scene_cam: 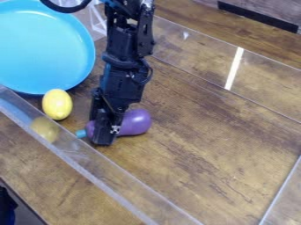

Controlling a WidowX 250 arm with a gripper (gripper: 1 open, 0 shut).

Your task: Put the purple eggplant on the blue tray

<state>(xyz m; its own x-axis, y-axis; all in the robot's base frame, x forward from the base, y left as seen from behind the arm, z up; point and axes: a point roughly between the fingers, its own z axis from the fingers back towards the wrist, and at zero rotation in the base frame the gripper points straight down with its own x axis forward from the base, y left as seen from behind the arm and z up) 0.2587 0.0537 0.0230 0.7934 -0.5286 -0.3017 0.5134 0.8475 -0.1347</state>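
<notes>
Hand clamped down on the purple eggplant, on the bench just right of the blue tray.

The black hand (104, 132) points steeply down, its jaws closed tight onto the purple eggplant (134, 124), which rests on the wooden bench (212, 132) a little below and to the right of the blue tray (41, 48). The eggplant's long axis runs roughly left to right, with a teal tip showing at its left end, towards the clear barrier (83, 163). That barrier crosses diagonally just in front of the eggplant, off its teal-tipped end; to the eggplant's right the bench lies open. The tray shows nothing inside it; a yellow lemon (56, 104) sits on the bench against its lower rim, between tray and barrier.
</notes>
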